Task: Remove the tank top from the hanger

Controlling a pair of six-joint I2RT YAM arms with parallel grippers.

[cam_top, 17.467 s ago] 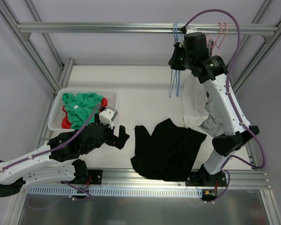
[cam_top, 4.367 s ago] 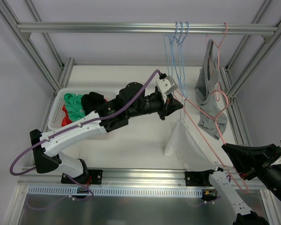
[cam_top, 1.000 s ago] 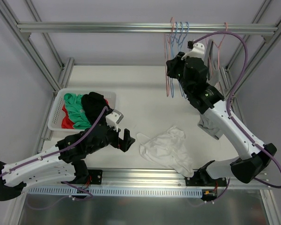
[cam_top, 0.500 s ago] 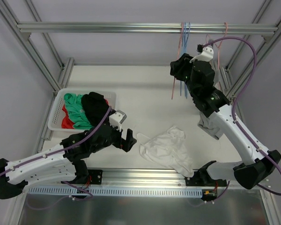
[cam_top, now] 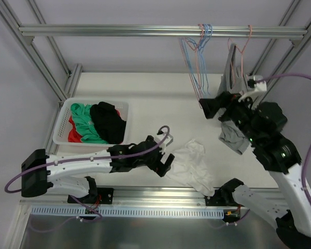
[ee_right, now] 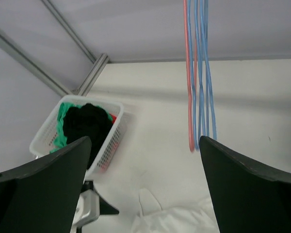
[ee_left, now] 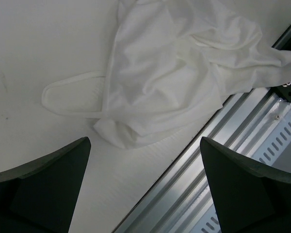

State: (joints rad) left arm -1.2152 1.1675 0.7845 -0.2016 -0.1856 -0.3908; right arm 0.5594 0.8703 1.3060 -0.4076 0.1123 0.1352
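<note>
Right gripper (cam_top: 203, 109) off the rail (cam_top: 119, 31), left gripper (cam_top: 167, 158) over freed white tank top (cam_top: 194, 166) at 5 o'clock, both jaws apart; grey top (cam_top: 233, 98) still hung.

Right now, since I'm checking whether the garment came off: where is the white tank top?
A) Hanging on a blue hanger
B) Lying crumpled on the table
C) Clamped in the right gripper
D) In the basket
B: the white tank top lies crumpled on the table, free of any hanger, just beneath the open left gripper.
</note>
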